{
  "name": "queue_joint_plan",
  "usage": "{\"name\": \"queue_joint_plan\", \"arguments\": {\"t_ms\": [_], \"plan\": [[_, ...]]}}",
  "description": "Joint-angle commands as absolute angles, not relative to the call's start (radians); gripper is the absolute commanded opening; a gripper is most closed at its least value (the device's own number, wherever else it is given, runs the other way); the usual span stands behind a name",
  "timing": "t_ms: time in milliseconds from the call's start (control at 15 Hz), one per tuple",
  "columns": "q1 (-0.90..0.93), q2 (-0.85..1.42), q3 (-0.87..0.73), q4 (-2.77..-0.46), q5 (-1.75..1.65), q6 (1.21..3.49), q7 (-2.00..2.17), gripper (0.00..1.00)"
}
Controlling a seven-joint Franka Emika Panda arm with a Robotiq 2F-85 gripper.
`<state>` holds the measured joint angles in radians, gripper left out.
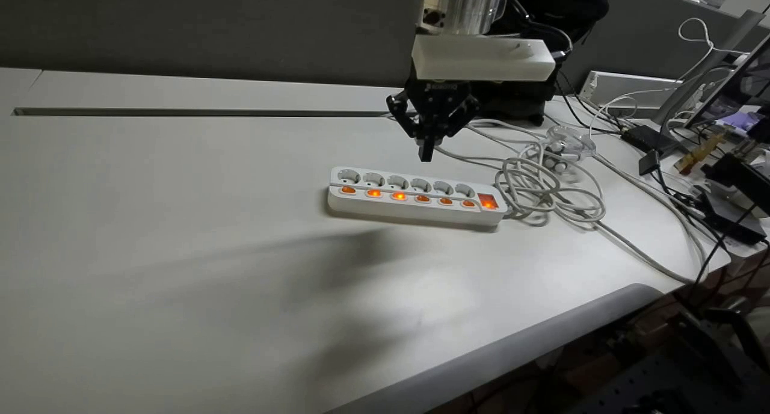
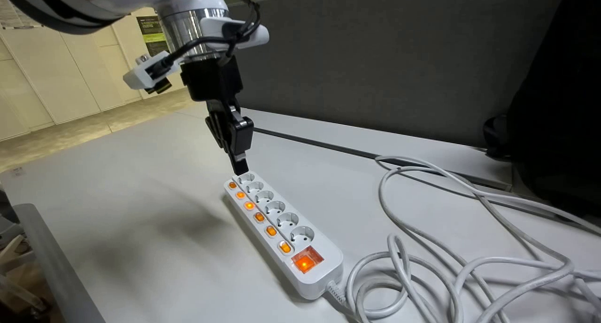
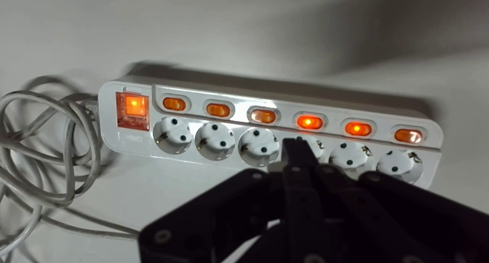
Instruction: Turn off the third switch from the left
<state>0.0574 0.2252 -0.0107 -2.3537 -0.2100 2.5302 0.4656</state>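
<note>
The long white power strip [image 1: 415, 211] lies on the table and shows in all views. The third switch [image 1: 399, 195], counted from the cordless end, is glowing orange; it also shows in an exterior view [image 2: 249, 205] and in the wrist view [image 3: 310, 122]. The second switch [image 3: 358, 129] beside it glows too, while the other small switches look unlit. My gripper [image 1: 426, 151] points down with its fingers together and nothing visible between them. In the wrist view the fingertips [image 3: 300, 152] overlap the socket next to the third switch. They appear above the strip, apart from the switch.
A large main switch [image 3: 132, 111] glows at the corded end. A coiled white cable [image 1: 535, 185] lies beside that end. A grey partition [image 2: 399, 55] stands behind the table, with a black bag [image 1: 559, 23] against it. A monitor [image 1: 740, 83] and clutter stand farther along.
</note>
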Motion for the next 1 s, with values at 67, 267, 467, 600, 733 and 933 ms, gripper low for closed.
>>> {"name": "queue_joint_plan", "arguments": {"t_ms": [67,267,467,600,733,933], "plan": [[0.082,0.264,-0.038,-2.357,-0.195,2.575,0.492,0.00],[0.092,0.303,-0.047,-2.349,-0.178,2.584,0.492,0.00],[0.106,0.341,-0.059,-2.340,-0.166,2.589,0.495,0.00],[0.117,0.362,-0.065,-2.333,-0.152,2.597,0.501,0.00],[0.128,0.382,-0.071,-2.325,-0.142,2.602,0.499,0.00],[0.143,0.402,-0.075,-2.316,-0.129,2.611,0.490,0.00]]}}
